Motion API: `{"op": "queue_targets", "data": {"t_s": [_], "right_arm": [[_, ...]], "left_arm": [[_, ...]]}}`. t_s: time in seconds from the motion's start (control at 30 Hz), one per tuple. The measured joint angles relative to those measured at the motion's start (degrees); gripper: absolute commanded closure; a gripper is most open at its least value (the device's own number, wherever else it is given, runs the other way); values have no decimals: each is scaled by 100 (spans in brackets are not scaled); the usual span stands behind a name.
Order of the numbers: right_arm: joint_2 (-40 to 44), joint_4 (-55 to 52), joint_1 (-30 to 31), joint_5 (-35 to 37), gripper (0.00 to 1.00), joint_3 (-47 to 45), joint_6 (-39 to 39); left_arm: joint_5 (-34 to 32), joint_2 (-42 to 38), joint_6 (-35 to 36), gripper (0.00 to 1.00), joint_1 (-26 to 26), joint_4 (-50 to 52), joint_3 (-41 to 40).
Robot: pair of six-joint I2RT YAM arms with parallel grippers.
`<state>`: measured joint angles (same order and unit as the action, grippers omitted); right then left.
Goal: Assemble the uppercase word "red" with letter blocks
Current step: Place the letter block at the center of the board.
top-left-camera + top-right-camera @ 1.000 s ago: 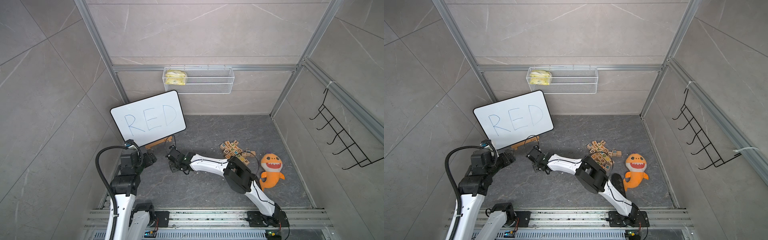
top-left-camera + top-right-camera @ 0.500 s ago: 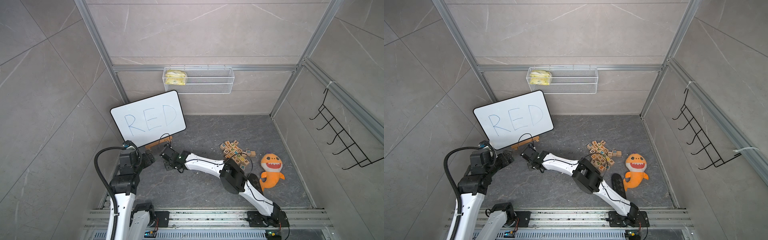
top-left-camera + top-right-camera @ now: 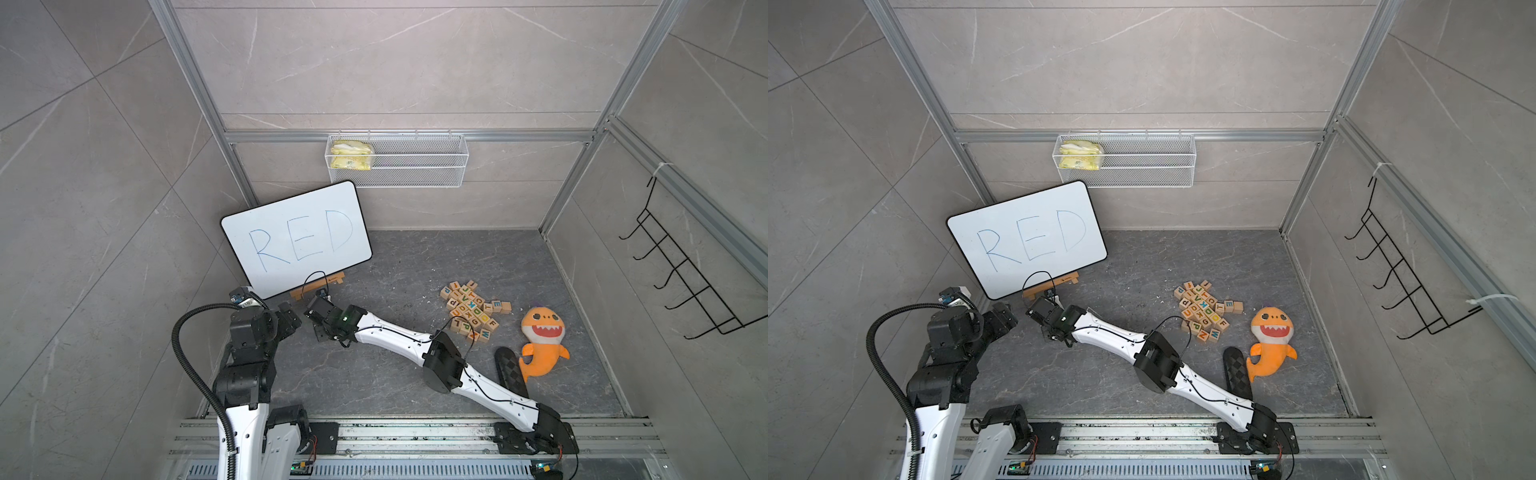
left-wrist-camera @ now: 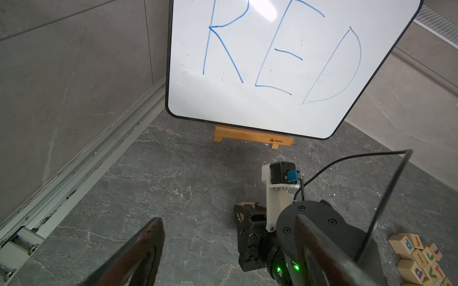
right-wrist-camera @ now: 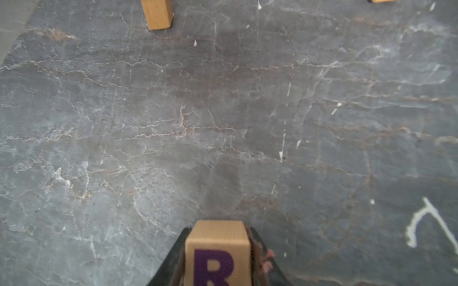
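Bimanual rig seen from above and from both wrists. In both top views the right arm (image 3: 395, 336) lies stretched low over the grey desk (image 3: 353, 382), running from its base at the lower right of the frame to the centre left. There the right tool (image 3: 312, 308) ends near the wooden stand (image 3: 318, 286) of the whiteboard (image 3: 297, 239) lettered RED. The right wrist view shows this tool clenched on the R block (image 5: 218, 250), purple letter facing the camera; whether the block touches the desk cannot be told. The left arm (image 3: 249, 353) stands folded upright at the lower left. The left tool (image 3: 291, 316) is released, its fingers (image 4: 138, 252) spread with nothing between them, and points toward the board. The remaining letter blocks (image 3: 473, 309) cluster at centre right, beside the orange shark plush (image 3: 541, 345).
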<state>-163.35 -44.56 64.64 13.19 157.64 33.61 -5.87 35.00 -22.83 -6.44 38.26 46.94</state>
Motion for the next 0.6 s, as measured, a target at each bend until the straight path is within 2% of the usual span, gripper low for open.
{"op": "queue_targets", "data": {"t_s": [0.33,0.6], "right_arm": [[0,-26,0,13,45,26,15],[170,-153,22,39,42,-55,-122]], "left_arm": [[4,44,-20,15,-11,0,0],[37,44,-20,15,-33,-2,0]]}}
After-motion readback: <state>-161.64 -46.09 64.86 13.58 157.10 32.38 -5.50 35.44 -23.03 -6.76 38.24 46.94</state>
